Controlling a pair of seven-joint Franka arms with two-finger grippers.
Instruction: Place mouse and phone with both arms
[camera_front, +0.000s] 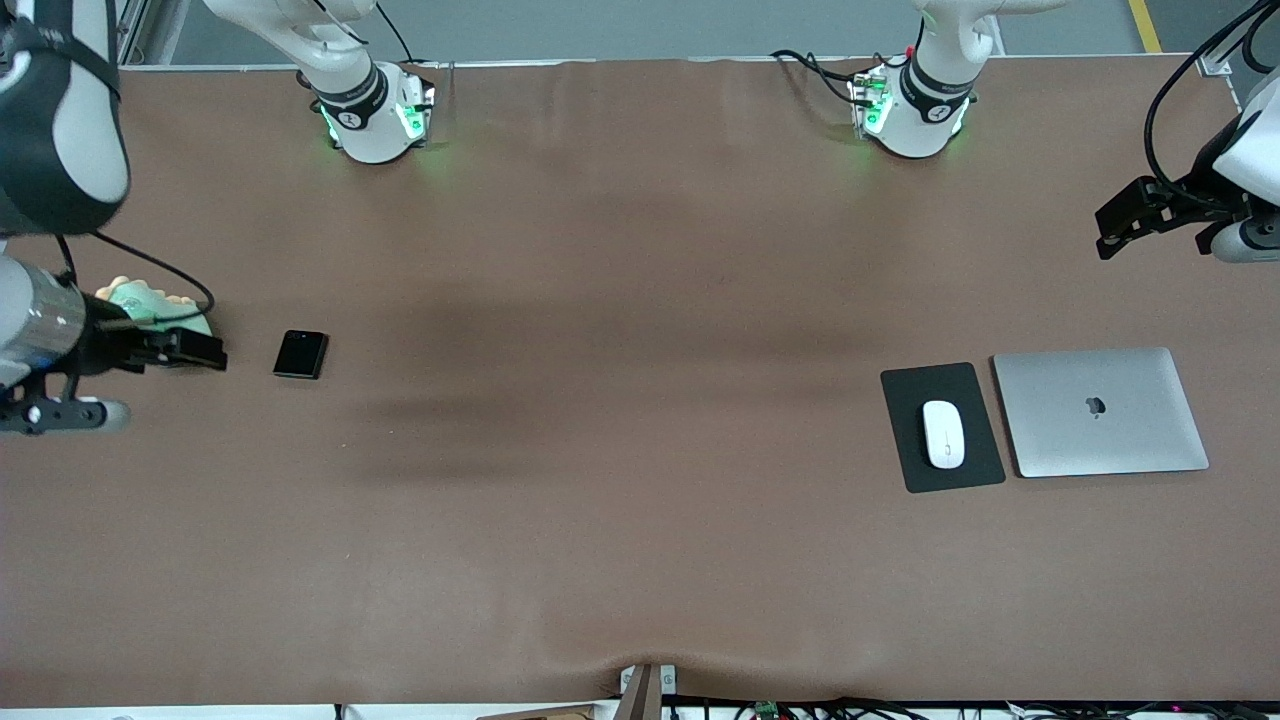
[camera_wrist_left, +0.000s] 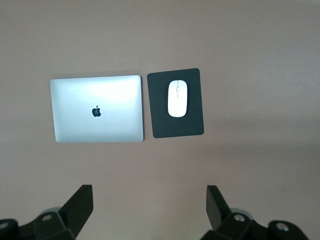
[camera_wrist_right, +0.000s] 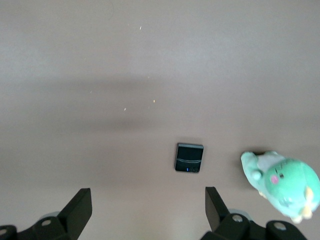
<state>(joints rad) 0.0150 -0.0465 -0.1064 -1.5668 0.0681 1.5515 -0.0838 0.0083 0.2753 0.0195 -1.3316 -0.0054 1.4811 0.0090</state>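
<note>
The white mouse (camera_front: 943, 433) lies on a dark-grey pad (camera_front: 905, 400) toward the left arm's end of the table. It also shows in the left wrist view (camera_wrist_left: 176, 98). The small black phone (camera_front: 300, 354) lies flat on the table toward the right arm's end, and it shows in the right wrist view (camera_wrist_right: 189, 157). My left gripper (camera_wrist_left: 150, 207) is open and empty, held high over bare table near the pad and the laptop. My right gripper (camera_wrist_right: 147, 210) is open and empty, held high over bare table near the phone.
A closed silver laptop (camera_front: 1100, 410) lies beside the pad, toward the left arm's end. A green plush toy (camera_front: 150, 305) sits beside the phone, toward the right arm's end. A brown cloth (camera_front: 620, 400) covers the table.
</note>
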